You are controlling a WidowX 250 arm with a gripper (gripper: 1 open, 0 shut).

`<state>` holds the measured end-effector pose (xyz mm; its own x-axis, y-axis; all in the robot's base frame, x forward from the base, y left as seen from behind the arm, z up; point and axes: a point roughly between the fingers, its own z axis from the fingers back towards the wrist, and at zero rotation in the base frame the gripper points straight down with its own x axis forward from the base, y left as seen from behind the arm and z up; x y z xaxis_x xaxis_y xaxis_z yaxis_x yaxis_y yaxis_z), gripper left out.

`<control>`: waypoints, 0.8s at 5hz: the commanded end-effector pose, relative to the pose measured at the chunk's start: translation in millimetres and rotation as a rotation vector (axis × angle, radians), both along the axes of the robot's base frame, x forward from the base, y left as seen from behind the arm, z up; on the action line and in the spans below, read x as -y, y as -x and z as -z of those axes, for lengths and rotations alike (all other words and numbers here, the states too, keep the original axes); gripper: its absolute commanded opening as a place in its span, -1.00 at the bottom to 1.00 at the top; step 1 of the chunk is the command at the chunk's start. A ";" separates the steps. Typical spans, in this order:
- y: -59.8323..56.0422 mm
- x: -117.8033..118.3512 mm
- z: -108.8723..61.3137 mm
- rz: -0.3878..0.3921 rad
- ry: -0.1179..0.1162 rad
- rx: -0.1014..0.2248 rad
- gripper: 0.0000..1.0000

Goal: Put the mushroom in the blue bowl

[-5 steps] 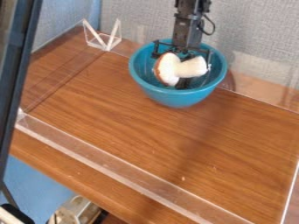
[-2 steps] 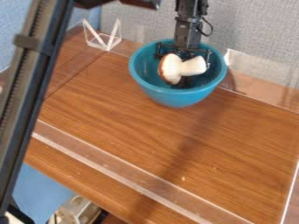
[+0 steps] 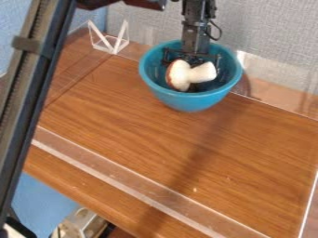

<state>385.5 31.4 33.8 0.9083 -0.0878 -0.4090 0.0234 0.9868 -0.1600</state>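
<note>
Camera view, looking down from an angle, with clock hours read on the picture's face. Reaching down from 12 o'clock into the bowl with a black robot gripper (image 3: 195, 61), upright, dark finger parts spread about the toy mushroom (image 3: 189, 74). Cannot tell from here whether wide, narrow or closed on anything; too dark and partly hidden behind the mushroom. Cannot tell, either, whether touching it.

Just below the gripper, within the rim of the glossy turquoise-blue bowl (image 3: 189, 100), can see the mushroom lying sideways: cap toward 9 o'clock, edged in orange-brown and showing a pale underside, with thick cream-white stem toward 3 o'clock. Cannot make out whether resting on the bowl's bottom.

Farther out, can place the bowl at 1 o'clock from the picture's centre, upright on the brown wood-grain tabletop (image 3: 149, 153), near the back edge. Bordered along the 7-to-5 o'clock side by a clear strip (image 3: 118, 176). At 11 o'clock, near the back corner, can see a small white angular frame (image 3: 110, 36). Backed at 12 o'clock by a pale textured wall (image 3: 267, 28). Crossed at 9 to 10 o'clock by a long dark arm-like bar (image 3: 33, 79), slanting, close to the camera. At 7 o'clock, below the table edge, can glimpse a beige device (image 3: 82, 223), cut off by the picture's border.
</note>
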 end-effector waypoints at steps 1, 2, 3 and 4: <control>1.2 -7.6 -30.8 -0.029 -0.006 0.081 -1.00; 0.5 -5.3 -30.8 -0.003 0.006 0.085 -1.00; 0.0 -2.1 -30.8 0.026 0.019 0.089 -1.00; -1.9 2.7 -32.9 -0.045 0.025 0.093 -1.00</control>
<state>379.2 27.4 34.6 0.9109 -0.0621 -0.4080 -0.0188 0.9813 -0.1914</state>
